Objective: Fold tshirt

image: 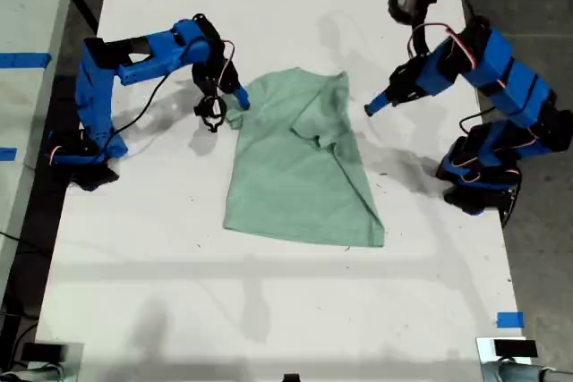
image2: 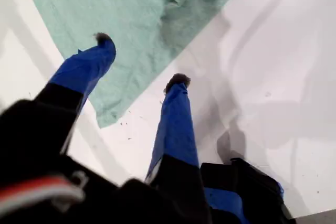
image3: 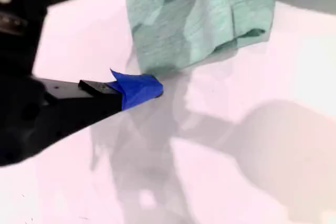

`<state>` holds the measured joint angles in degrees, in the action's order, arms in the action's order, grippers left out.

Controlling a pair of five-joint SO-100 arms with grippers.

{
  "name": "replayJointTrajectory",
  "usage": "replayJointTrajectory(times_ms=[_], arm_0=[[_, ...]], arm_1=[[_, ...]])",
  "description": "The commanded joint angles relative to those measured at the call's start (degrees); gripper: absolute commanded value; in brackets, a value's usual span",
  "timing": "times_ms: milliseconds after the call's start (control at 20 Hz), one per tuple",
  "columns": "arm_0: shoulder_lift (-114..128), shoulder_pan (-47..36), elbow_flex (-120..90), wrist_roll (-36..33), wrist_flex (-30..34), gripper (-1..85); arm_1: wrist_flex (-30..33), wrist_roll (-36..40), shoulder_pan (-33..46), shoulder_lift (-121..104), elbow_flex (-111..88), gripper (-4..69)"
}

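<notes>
Mint tshirt [image: 300,163] lies partly folded mid-counter [image: 269,310]. First tool [image2: 140,60] spread, straddling a cloth edge; second tool open and empty. Best pinch hem cleanly, lift low.

White table [image: 269,310], tshirt [image: 295,176] atop

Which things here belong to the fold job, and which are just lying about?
Job: pale mint-green cloth tshirt; my first gripper; my second gripper.
Lying about: small blue tape square on the white table; blue tape strip at the exterior view's left.
</notes>
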<state>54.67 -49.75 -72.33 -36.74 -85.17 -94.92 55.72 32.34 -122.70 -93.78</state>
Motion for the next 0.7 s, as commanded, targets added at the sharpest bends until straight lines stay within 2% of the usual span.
replayJointTrajectory(times_ms=[0,100,150,200,400,650], arm_0=[[-1.7,-1.1,5.4,-0.8,-1.7,30.4],[-3.6,-1.8,5.4,-1.0,-1.5,25.0],[-3.7,-1.9,4.8,-0.5,-1.2,13.8],[-3.1,-2.2,4.4,-0.2,-0.8,7.6],[2.8,-3.4,4.3,0.5,-2.2,2.3],[17.2,-7.2,-1.1,1.1,-5.0,1.7]], arm_1=[[0.8,-0.8,-0.6,-4.9,-1.7,23.8],[1.0,-1.0,-0.4,-7.2,-3.9,23.7],[1.1,-1.1,-0.3,-8.0,-4.8,23.6],[1.1,-1.1,-0.1,-8.7,-5.4,23.6],[1.3,-1.1,0.2,-9.9,-7.2,23.6],[1.4,-1.3,0.4,-11.8,-9.1,23.5]])
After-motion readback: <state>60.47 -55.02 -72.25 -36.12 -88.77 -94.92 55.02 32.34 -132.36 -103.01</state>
